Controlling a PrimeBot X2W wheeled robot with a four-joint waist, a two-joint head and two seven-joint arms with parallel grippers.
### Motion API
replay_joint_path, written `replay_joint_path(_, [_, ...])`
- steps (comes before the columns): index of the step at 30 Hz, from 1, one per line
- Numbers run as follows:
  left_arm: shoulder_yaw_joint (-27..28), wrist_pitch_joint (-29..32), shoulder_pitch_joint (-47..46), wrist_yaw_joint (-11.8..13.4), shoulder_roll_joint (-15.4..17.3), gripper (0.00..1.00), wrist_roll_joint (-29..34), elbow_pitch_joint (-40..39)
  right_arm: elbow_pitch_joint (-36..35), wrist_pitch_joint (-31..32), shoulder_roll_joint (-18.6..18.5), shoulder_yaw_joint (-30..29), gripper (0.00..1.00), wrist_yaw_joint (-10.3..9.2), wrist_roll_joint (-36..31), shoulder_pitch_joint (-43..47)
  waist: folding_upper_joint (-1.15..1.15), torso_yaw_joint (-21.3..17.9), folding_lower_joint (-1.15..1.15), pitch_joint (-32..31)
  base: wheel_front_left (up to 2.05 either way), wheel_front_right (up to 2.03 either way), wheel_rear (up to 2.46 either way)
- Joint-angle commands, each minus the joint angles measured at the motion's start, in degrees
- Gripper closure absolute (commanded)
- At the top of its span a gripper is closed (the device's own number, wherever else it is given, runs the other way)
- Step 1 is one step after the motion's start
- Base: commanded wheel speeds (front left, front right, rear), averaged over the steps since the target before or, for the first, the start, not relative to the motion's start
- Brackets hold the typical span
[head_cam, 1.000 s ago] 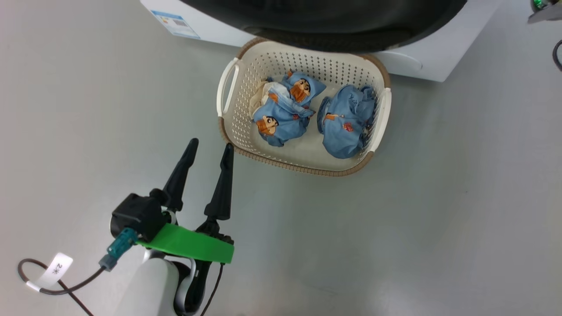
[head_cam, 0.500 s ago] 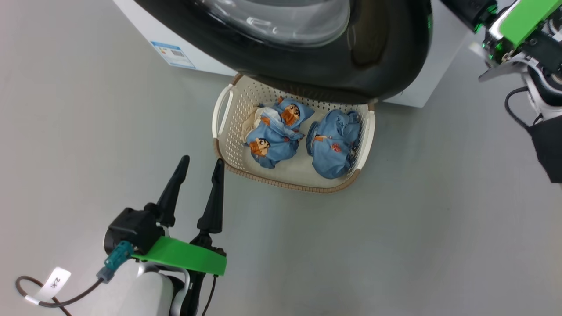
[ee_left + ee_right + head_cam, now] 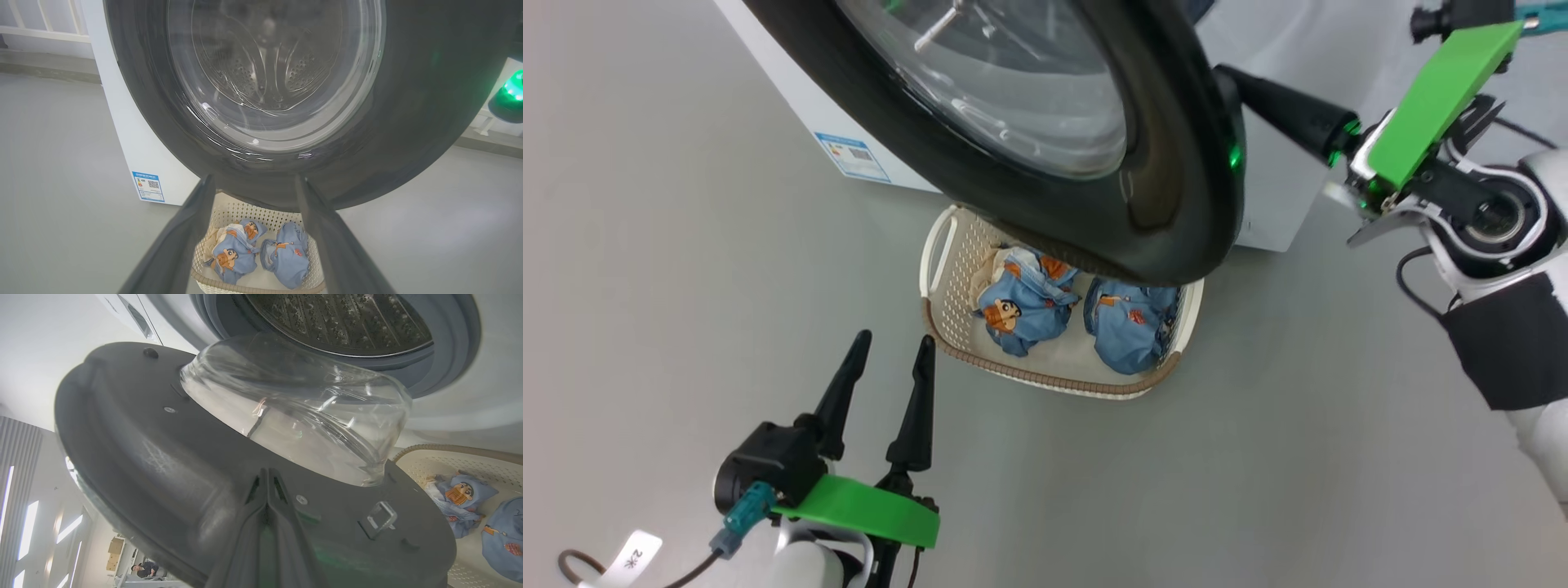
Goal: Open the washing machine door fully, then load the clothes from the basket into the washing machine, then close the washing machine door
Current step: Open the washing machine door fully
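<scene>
Two blue garments, the clothes [image 3: 1021,306], lie side by side in the basket [image 3: 1045,380] at centre frame of the head view, on the floor [image 3: 1339,457] just before the washer [image 3: 1262,204]. None has been loaded.

Door [image 3: 1176,163]: ajar, swung out from the washer, its black rim overhanging the far half of the basket in that view. The right wrist view shows the door's inner face and glass bowl [image 3: 294,412], with the drum [image 3: 347,322] mouth exposed beyond at upper right.

Right tool [image 3: 267,477]: fingers together, holding nothing, tips at the door's inner face below the bowl. Contact appears likely, but the blur there does not confirm it.

Left tool [image 3: 894,337]: fingers apart, empty, lower left of the head view, just beside the basket's near corner and above the floor.

Step in hand, by judgement: the first, opening the door fully; it looks part-way. The next move calls for the right tool to push the door further round until the rim clears the basket and drum mouth, without slipping off the smooth face. Only then does the left tool have a clear drop to the clothes.
</scene>
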Motion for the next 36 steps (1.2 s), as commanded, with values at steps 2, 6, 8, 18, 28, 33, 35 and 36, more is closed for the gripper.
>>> replay_joint_path(2, [2.26, -0.6, 0.84, -0.11, 0.87, 0.0, 0.54, -1.09, -2.22, 0.82, 1.51, 0.69, 1.0, 0.35, 0.96, 1.59, 0.0, 0.09, 0.0, -1.15, 0.0, 0.0, 0.0])
replay_joint_path(6, [2.72, -0.6, 2.05, -0.2, 0.87, 0.0, 1.11, -1.04, -3.0, 1.69, 2.21, 1.08, 1.0, 0.35, 1.23, 3.79, 0.0, 0.14, 0.0, -2.68, 0.0, 0.0, 0.0])
replay_joint_path(8, [2.97, -0.6, 2.6, -0.24, 0.87, 0.0, 1.43, -1.01, -3.41, 2.22, 2.54, 1.28, 1.0, 0.35, 1.34, 4.89, 0.0, 0.17, 0.0, -3.5, 0.0, 0.0, 0.0])
replay_joint_path(18, [3.94, -0.6, 5.16, -0.56, 0.87, 0.0, 3.02, -0.86, -6.08, 4.83, 4.77, 2.54, 1.0, 0.35, 1.65, 10.03, 0.0, 0.58, 0.0, -7.36, 0.0, 0.0, 0.0])
replay_joint_path(28, [5.06, -0.6, 7.23, -0.91, 0.87, 0.0, 4.22, -1.19, -8.88, 6.93, 7.59, 3.26, 1.0, 0.35, 1.72, 14.09, 0.0, 1.88, 0.0, -9.77, 0.0, 0.0, 0.0])
replay_joint_path(33, [5.16, -0.6, 7.86, -1.01, 0.87, 0.0, 4.43, -1.22, -9.7, 7.55, 8.71, 3.7, 1.0, 0.35, 1.16, 15.73, 0.0, 2.63, 0.0, -10.61, 0.0, 0.0, 0.0])
replay_joint_path(35, [5.17, -0.6, 8.07, -1.02, 0.87, 0.0, 4.47, -1.29, -9.84, 7.63, 9.12, 3.77, 1.0, 0.35, 0.96, 16.1, 0.0, 2.84, 0.0, -10.79, 0.0, 0.0, 0.0])
replay_joint_path(36, [5.12, -0.6, 8.14, -1.02, 0.87, 0.0, 4.47, -1.33, -9.85, 7.6, 9.24, 3.75, 1.0, 0.35, 0.81, 16.23, 0.0, 3.01, 0.0, -10.86, 0.0, 0.0, 0.0])
